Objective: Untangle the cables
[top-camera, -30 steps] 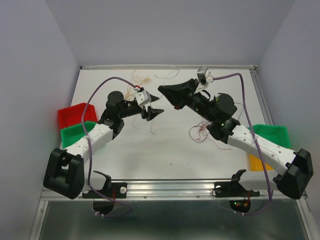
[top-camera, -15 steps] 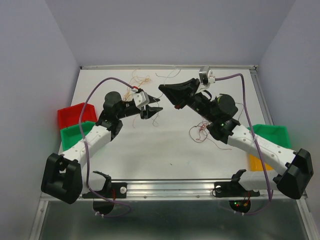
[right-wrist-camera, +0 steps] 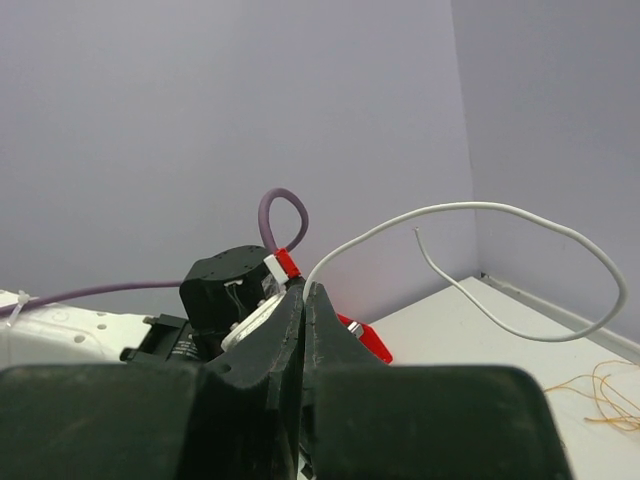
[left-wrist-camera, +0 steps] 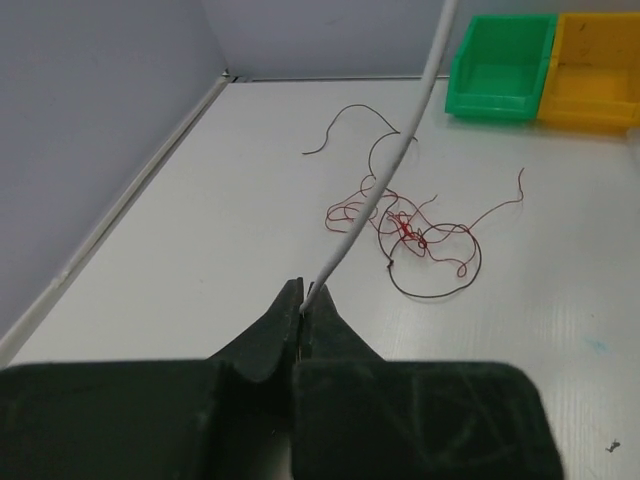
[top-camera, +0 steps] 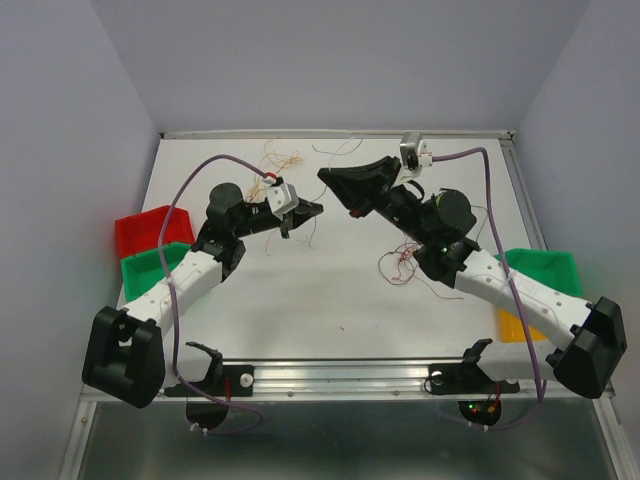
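Over the white table (top-camera: 300, 300), the left gripper (left-wrist-camera: 304, 302) and right gripper (right-wrist-camera: 305, 290) are each pinched tight on a white wire (right-wrist-camera: 480, 208). A red tangle (left-wrist-camera: 400, 225) lies beside the right arm. Yellow strands (top-camera: 280, 157) lie near the far edge.

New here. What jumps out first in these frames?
The left gripper and right gripper nearly meet over the far middle of the table, each shut on a thin white wire. A red tangle lies loose right of centre, and a yellow-orange tangle sits by the far edge.
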{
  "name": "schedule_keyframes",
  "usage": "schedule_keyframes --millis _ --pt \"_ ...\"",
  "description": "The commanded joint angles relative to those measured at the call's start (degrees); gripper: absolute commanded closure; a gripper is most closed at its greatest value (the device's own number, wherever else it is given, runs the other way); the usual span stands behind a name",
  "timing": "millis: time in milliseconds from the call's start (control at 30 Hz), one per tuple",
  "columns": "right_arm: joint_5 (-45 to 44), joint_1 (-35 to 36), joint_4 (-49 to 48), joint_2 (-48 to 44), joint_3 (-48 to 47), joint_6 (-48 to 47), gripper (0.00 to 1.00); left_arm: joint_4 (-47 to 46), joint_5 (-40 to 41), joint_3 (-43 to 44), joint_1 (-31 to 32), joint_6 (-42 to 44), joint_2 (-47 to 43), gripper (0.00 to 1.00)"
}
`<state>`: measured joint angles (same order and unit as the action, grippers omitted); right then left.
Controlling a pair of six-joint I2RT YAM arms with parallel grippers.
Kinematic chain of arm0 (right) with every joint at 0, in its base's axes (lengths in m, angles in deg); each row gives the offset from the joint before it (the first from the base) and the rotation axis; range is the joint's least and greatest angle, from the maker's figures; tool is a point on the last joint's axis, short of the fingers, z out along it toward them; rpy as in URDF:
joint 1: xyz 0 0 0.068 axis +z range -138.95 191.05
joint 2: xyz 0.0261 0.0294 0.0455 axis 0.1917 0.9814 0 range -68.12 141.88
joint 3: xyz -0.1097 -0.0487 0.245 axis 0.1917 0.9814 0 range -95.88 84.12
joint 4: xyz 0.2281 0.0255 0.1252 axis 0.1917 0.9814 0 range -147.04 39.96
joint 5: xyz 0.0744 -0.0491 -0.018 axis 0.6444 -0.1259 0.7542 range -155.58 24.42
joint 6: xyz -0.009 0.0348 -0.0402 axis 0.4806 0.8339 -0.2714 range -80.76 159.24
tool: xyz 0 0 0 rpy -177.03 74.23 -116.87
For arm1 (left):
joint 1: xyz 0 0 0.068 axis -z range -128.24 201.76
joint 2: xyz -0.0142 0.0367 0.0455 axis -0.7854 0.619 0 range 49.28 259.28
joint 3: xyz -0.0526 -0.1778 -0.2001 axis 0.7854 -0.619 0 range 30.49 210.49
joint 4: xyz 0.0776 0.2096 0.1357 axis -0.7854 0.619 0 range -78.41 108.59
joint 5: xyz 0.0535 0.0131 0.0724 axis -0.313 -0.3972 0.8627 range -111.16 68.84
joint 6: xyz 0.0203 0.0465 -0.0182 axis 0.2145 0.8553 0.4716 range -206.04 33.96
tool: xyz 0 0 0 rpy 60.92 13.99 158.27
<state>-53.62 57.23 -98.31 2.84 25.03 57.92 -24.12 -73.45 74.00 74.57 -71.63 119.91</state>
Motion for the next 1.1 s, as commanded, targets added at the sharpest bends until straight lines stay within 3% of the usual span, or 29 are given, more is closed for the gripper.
schedule_keyframes --millis 0,267,433,533,667,833,967,1067 --pt "-0.45 -0.03 -4.25 0.06 2.04 0.75 0.99 -2.27 1.48 0.88 0.31 -0.53 -2.07 1.00" --pt "-5.54 -0.03 -4.87 -8.79 14.78 -0.21 1.00 -2.18 16.43 1.58 -1.80 -4.65 -4.71 1.00" --pt "-17.57 -0.12 -4.26 -17.25 25.15 -2.41 0.99 -2.26 16.17 3.42 -7.42 -11.06 -5.06 1.00" --pt "-20.13 -0.03 -0.92 -18.05 28.06 -2.33 0.99 -2.00 13.54 5.35 -10.49 -14.14 -5.77 1.00" --pt "-18.39 -0.03 -0.82 -10.95 25.36 -1.45 0.99 10.27 12.92 16.75 -11.03 -13.88 -5.33 1.00" --pt "-14.79 -0.03 -2.31 -0.23 20.60 0.13 1.00 15.83 17.91 22.32 -11.12 -13.72 -7.08 1.00" --pt "-12.68 -0.03 -5.91 6.71 18.23 1.01 0.99 22.93 23.89 25.92 -11.12 -8.54 -8.75 1.00" --pt "-9.69 -0.03 -9.16 11.38 15.50 1.27 0.87 26.20 29.95 26.63 -11.12 -3.62 -10.33 1.00"
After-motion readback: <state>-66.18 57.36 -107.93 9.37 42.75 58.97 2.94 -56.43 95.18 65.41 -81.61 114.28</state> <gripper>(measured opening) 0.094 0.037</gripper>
